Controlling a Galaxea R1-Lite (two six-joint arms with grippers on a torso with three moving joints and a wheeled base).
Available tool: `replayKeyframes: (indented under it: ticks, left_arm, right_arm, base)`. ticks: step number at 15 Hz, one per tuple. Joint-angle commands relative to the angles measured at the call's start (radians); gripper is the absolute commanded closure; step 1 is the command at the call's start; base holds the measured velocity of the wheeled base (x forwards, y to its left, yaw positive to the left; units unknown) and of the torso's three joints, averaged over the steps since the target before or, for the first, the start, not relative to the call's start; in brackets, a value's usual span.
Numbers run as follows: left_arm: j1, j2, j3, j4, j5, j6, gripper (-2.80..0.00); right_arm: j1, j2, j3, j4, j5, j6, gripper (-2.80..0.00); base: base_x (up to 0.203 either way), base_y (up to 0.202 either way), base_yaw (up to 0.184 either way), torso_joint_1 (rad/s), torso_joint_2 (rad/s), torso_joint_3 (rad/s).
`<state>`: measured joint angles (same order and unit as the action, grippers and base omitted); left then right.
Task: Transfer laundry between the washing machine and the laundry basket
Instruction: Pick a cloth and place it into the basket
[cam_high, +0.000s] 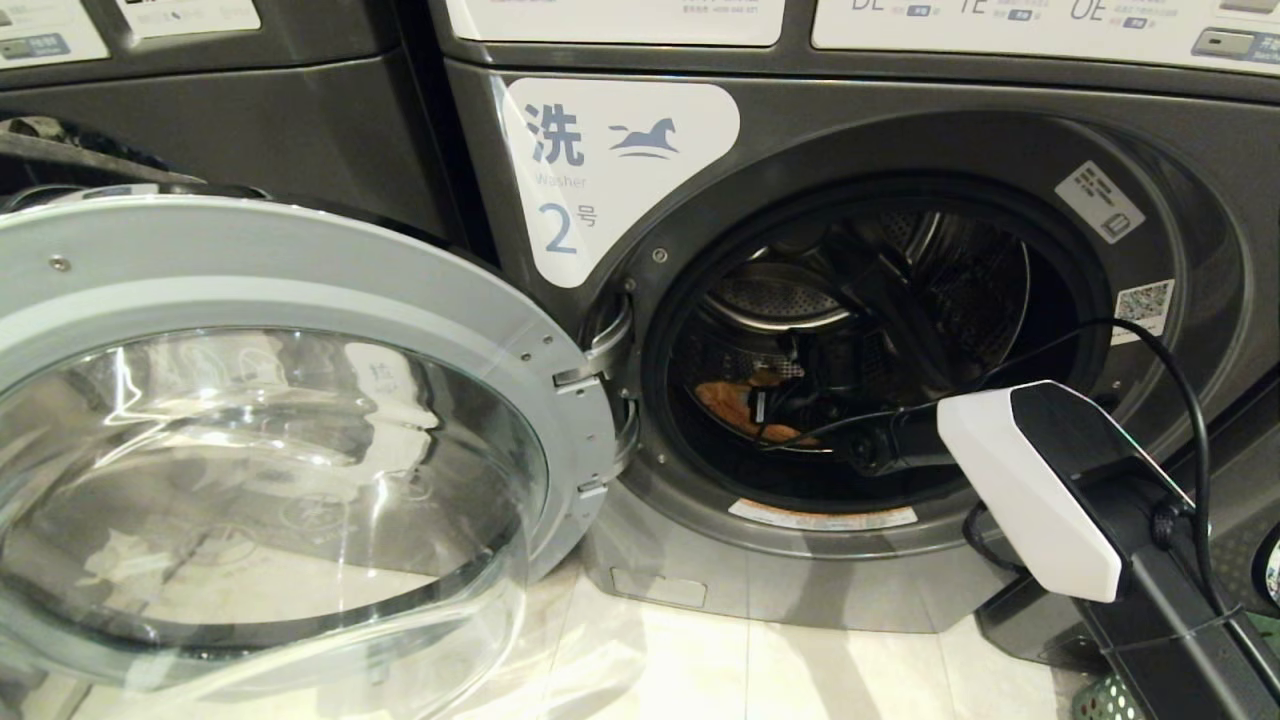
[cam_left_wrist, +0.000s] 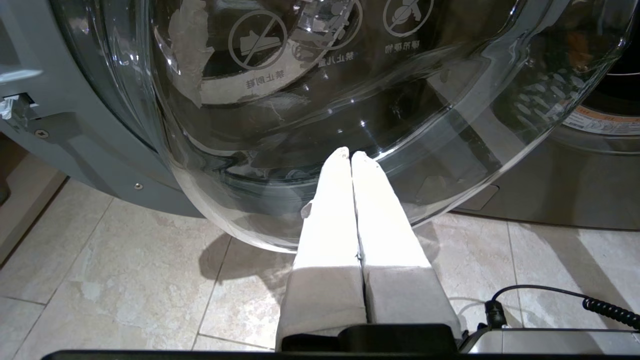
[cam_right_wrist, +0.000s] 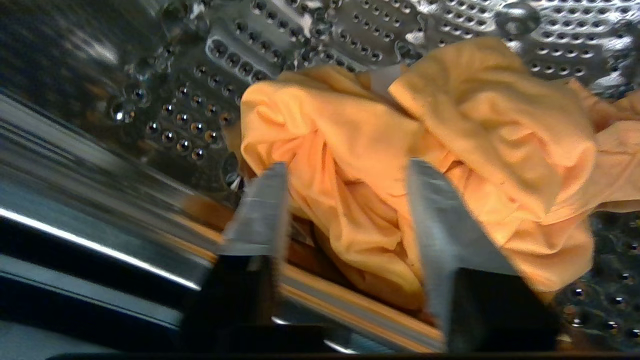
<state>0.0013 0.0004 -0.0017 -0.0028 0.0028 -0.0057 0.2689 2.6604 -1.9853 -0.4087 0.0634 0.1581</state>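
Left end effector (cam_left_wrist: 350, 156) parked low by the open glass door (cam_high: 270, 440), fingers together, empty. Right end effector (cam_right_wrist: 345, 175) inside the washer drum (cam_high: 860, 330), fingers apart around one orange garment (cam_right_wrist: 425, 165) on the drum floor, not pinched. Garment looks soft, light, limp; a bunched fold seems best to grab. One garment visible.

The floor (cam_high: 700, 670) is of pale beige tiles with thin joints, bright light falls on it, and a second dark grey machine (cam_high: 250, 120) stands at the left.
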Motion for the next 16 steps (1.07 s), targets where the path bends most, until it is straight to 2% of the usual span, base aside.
replayKeyframes:
  ticks: [1, 9, 16]
  left_arm:
    - [0.0, 0.0, 0.0, 0.0, 0.0, 0.0, 0.0]
    - [0.0, 0.0, 0.0, 0.0, 0.0, 0.0, 0.0]
    - [0.0, 0.0, 0.0, 0.0, 0.0, 0.0, 0.0]
  right_arm:
    - [-0.004, 0.009, 0.0, -0.002, 0.001, 0.0, -2.8]
    - [-0.035, 0.024, -0.001, 0.027, 0.001, -0.003, -2.8]
    - [-0.076, 0.045, -0.003, 0.022, 0.005, -0.052, -2.8]
  base:
    - [0.0, 0.0, 0.0, 0.0, 0.0, 0.0]
    - [0.0, 0.0, 0.0, 0.0, 0.0, 0.0]
    - [0.0, 0.0, 0.0, 0.0, 0.0, 0.0]
